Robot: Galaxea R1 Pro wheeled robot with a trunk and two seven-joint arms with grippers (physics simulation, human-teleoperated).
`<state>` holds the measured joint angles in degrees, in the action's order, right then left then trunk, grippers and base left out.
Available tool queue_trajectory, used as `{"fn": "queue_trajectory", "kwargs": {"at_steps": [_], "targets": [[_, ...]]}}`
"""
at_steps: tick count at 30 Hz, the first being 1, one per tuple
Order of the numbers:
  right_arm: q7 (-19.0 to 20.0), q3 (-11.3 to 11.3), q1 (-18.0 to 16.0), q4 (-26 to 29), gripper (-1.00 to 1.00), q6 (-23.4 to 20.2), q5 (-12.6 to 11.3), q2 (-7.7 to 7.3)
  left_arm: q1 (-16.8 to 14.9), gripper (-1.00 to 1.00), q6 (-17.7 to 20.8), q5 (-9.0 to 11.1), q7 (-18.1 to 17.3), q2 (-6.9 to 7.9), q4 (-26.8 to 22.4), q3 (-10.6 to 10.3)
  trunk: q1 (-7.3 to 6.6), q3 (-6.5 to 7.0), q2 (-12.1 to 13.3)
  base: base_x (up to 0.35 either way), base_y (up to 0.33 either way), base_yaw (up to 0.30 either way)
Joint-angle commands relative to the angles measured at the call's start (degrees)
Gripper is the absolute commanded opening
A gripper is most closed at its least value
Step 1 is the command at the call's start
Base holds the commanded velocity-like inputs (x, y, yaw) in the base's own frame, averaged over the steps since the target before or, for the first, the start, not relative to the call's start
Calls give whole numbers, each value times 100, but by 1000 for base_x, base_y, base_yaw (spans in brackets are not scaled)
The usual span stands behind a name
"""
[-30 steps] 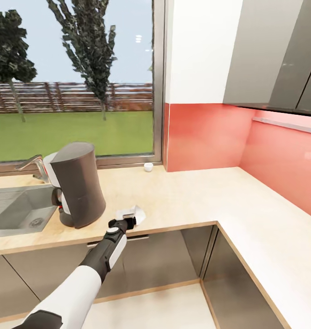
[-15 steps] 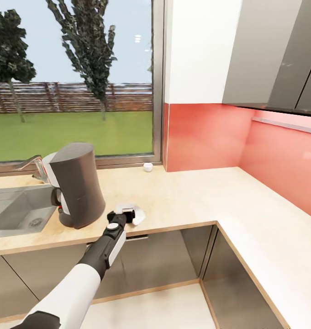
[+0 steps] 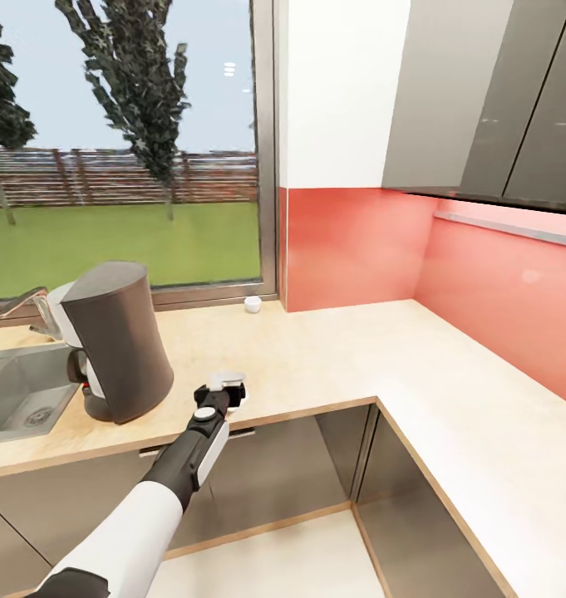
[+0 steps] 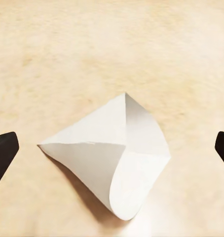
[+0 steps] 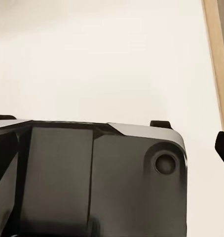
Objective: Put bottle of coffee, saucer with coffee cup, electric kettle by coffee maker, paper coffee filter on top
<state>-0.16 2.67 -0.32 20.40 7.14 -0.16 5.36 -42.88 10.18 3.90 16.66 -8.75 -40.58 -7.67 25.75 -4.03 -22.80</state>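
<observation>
Paper coffee filter (image 4: 112,155) flat between spread left tool (image 4: 112,150) fingers.

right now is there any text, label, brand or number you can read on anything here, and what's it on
None: no readable text shows in these pictures.
coffee maker: dark grey body and white front parts, no brand or marking visible.
paper coffee filter: plain white, nothing printed, lying on the kitchen countertop between the open fingers of the left gripper.
small white cup by the window: too small to tell.
Wall cabinets: bare.
</observation>
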Motion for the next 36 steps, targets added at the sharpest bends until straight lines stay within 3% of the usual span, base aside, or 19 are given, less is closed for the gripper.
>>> {"fn": "queue_trajectory", "kwargs": {"at_steps": [1, 4, 8, 10, 24, 36], "targets": [[-2, 14, -3, -1, 100, 16, -2, -1, -3, 100, 29, 36, 47, 5, -2, -23, 4, -13, -12, 0, 0, -3], [-2, 14, -3, -3, 100, 16, -2, -4, -2, 100, -4, 40, 48, 23, 53, -15, 4, -13, -12, 2, 0, -1], [-8, 20, -3, -18, 100, 16, 0, -3, -1, 100, -516, 30, 75, 37, 471, -7, 4, -13, -12, 176, 0, 0], [-14, 28, -3, -72, 100, 16, 5, -1, 2, 100, -555, 31, 81, 39, 507, -6, 4, -13, -12, 78, 0, 0], [-11, 49, -3, -823, 100, 24, 16, -9, 5, 100, -576, 36, 83, 40, 588, -6, 4, -13, -12, 21, 0, 0], [-10, 49, -3, -859, 100, 24, 14, -9, 24, 100, -573, 44, 83, 81, 640, 8, 4, -13, -12, 17, 0, 0]]}}
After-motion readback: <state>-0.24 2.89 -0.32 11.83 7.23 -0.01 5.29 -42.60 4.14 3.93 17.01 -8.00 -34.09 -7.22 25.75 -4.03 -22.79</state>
